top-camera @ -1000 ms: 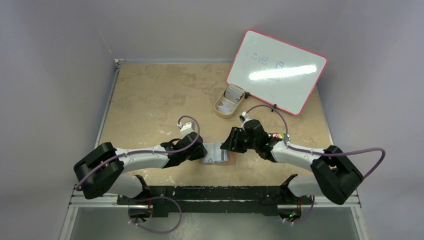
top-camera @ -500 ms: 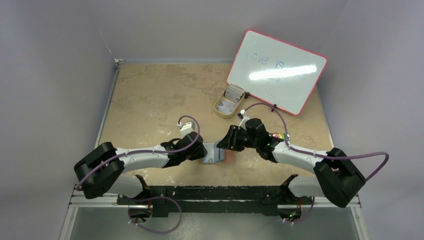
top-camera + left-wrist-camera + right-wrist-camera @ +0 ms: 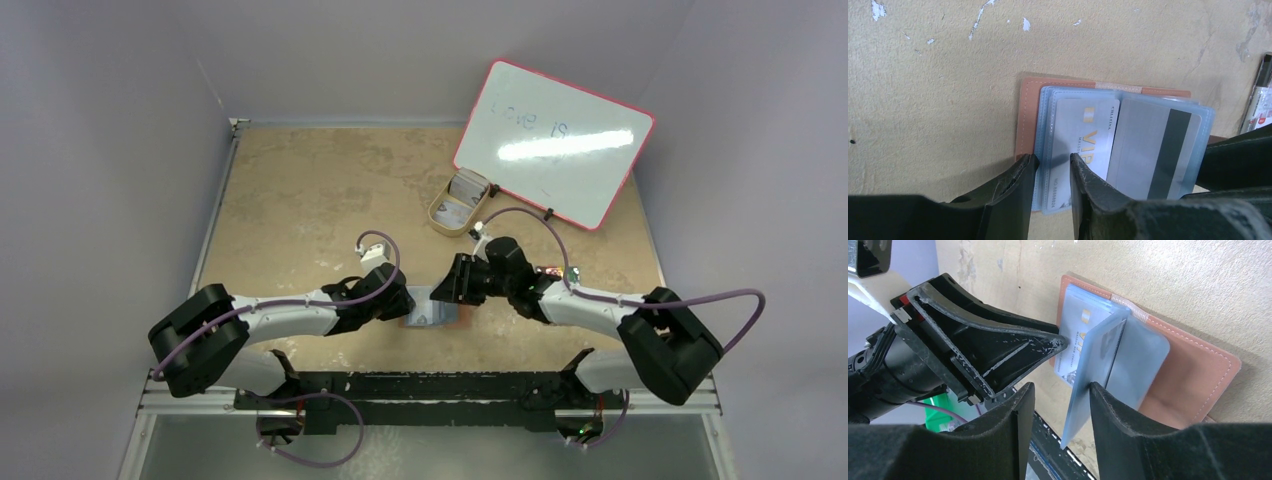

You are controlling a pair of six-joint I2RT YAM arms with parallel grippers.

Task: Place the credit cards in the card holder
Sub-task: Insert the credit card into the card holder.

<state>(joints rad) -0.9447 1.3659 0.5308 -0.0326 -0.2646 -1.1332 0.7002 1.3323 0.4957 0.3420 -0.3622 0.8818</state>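
The card holder [image 3: 1025, 115] lies open on the table, brown leather with light-blue plastic sleeves. One credit card [image 3: 1088, 135] with gold lettering sits in the left sleeve. A second, with a dark stripe [image 3: 1158, 150], sits in the right sleeve. My left gripper [image 3: 1052, 165] is partly closed, its fingertips straddling the sleeves' near left edge from above. In the right wrist view one sleeve leaf [image 3: 1098, 375] stands upright, leaning on the inner face of one finger of my open right gripper [image 3: 1060, 392]. From above, both grippers meet at the holder [image 3: 455, 318].
A tan oval tray [image 3: 440, 215] with more cards [image 3: 465, 187] stands behind the holder. A red-framed whiteboard [image 3: 555, 140] leans at the back right. A marker pack [image 3: 555, 272] lies under the right arm, close to the holder's right side.
My right gripper has shifted a little left over the holder, and a sleeve leaf has risen with it. The left arm has stayed in place.
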